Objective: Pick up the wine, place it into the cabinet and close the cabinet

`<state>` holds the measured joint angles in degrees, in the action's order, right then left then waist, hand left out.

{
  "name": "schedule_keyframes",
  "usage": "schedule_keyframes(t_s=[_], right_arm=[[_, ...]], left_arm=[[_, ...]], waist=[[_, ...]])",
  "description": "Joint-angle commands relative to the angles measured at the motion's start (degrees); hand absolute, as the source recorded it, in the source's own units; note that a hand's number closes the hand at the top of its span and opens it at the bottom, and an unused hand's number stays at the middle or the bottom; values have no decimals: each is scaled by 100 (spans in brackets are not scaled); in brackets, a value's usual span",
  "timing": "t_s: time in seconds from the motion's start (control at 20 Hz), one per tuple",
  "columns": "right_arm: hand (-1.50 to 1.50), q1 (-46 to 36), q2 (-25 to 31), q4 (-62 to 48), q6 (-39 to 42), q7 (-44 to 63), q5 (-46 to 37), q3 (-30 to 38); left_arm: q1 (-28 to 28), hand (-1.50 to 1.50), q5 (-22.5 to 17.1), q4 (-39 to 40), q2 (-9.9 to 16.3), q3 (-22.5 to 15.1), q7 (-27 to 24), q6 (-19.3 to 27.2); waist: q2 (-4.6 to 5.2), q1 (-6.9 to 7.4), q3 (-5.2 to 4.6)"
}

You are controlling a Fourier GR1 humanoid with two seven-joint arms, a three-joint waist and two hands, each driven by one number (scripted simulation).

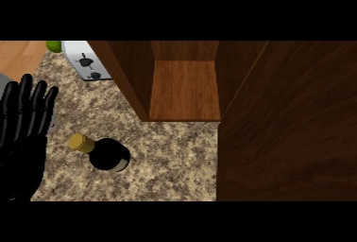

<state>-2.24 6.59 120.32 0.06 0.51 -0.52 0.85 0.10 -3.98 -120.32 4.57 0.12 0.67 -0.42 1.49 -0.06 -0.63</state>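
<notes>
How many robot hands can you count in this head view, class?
1. The left hand rests open at the view's left edge, fingers up, beside the wine bottle on the counter. The right hand is out of view.

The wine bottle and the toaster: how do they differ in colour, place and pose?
The wine bottle is black with a tan cap, while the toaster is white with dark knobs. The bottle stands fully in view in front of the open cabinet; the toaster sits farther back, left of the cabinet, cut off by the view's top. Both rest on the speckled counter, and neither is touched by a robot hand.
</notes>
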Motion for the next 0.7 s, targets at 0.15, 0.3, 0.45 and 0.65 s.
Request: schedule_keyframes(t_s=[0.15, 0.3, 0.45, 0.65], right_arm=[[-150, 546, -130, 396, 72, 83, 97, -194], [-150, 695, -120, 423, 863, 324, 556, -1211], [-150, 1126, 144, 854, 1161, 595, 1044, -1108], [-150, 1388, 120, 1773, 957, 1260, 1057, -1364]], left_arm=[[-843, -150, -545, 522, 313, -691, 385, -1008], [-613, -150, -1095, 811, 5, -1516, 1067, -1357], [-775, -150, -1469, 457, 19, -1612, 1840, -1293], [-974, -150, -2016, -403, 158, -1461, 2935, -1029]], waist=[[-147, -188, 65], [-133, -253, 73], [-182, -138, 75], [-171, -30, 65]])
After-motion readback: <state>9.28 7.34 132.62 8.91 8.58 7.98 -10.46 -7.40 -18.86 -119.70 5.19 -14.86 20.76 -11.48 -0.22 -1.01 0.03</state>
